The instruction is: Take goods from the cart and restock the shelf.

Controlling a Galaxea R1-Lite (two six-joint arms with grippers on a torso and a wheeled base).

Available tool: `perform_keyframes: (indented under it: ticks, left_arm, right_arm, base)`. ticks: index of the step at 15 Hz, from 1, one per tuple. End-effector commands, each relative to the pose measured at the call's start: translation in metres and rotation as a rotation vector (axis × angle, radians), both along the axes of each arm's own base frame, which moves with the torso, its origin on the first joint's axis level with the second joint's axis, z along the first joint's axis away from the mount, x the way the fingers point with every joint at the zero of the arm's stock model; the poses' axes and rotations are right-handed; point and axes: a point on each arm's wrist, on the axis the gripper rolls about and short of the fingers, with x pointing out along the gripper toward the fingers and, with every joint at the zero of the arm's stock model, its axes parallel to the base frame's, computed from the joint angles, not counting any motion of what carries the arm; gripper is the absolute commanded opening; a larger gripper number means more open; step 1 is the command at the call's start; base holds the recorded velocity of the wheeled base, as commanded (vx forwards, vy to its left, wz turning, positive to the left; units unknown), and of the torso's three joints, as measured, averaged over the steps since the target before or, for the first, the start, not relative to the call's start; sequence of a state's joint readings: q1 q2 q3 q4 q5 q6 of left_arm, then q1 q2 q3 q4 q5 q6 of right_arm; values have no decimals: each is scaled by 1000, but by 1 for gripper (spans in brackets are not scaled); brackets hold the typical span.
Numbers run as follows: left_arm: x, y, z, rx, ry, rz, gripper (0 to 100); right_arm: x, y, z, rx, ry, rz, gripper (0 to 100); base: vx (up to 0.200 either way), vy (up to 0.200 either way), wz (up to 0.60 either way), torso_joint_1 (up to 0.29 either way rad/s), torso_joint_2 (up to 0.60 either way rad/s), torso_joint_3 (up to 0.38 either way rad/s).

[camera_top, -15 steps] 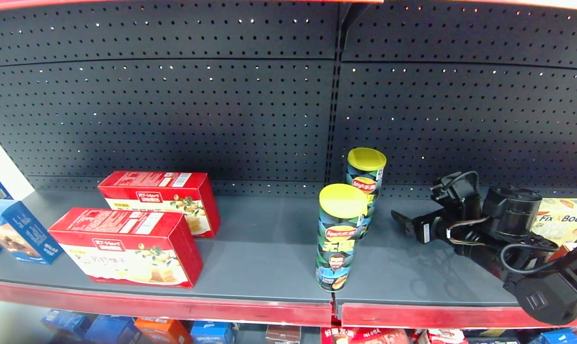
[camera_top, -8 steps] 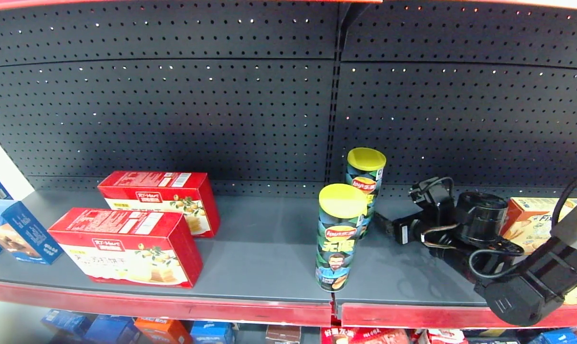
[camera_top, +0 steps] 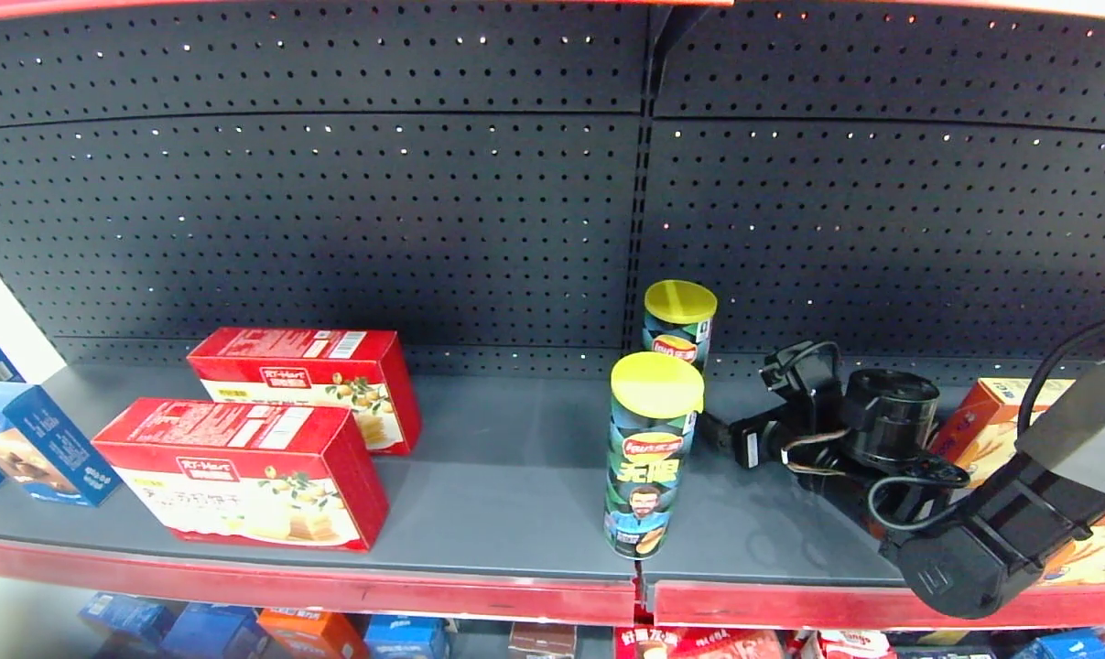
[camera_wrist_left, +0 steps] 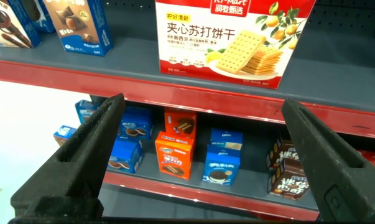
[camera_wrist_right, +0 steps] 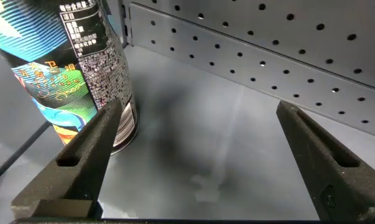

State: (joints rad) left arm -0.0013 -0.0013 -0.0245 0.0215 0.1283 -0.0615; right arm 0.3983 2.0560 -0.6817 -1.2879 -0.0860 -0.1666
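Observation:
Two chip cans with yellow lids stand upright on the grey shelf (camera_top: 515,476). The front can (camera_top: 653,453) is near the shelf's red edge. The rear can (camera_top: 678,327) is close to the pegboard. My right gripper (camera_top: 712,428) lies low over the shelf just right of the cans. In the right wrist view this gripper (camera_wrist_right: 196,124) is open with bare shelf between its fingers, and the rear can (camera_wrist_right: 81,68) stands right beside one finger (camera_wrist_right: 87,162). My left gripper (camera_wrist_left: 203,106) is open and holds nothing, out in front of the shelf's edge.
Two red biscuit boxes (camera_top: 309,384) (camera_top: 241,471) sit left of the cans, with blue boxes (camera_top: 30,439) farther left. An orange box (camera_top: 1001,430) lies behind my right arm. The lower shelf (camera_wrist_left: 193,155) holds blue and orange packs.
My right arm has slid left along the shelf toward the cans. The rear can has shifted left and back toward the pegboard. The front can has stayed put.

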Motion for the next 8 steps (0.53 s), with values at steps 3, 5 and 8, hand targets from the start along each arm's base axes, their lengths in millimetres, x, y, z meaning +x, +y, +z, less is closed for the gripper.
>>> perform_keyframes:
  ticks: [3,5,8]
  left_arm:
    - [0,0,0,0,1,0,100]
    - [0,0,0,0,1,0,100]
    - [0,0,0,0,1,0,100]
  right_arm:
    - [0,4,-1,1,1,13,100]
    - [0,5,-2,-2,-1,13,100]
    - [-4,1,5,-6,-7,4,100]
  base:
    - [0,0,0,0,0,0]
    - [0,0,0,0,0,0]
    - [0,0,0,0,0,0]
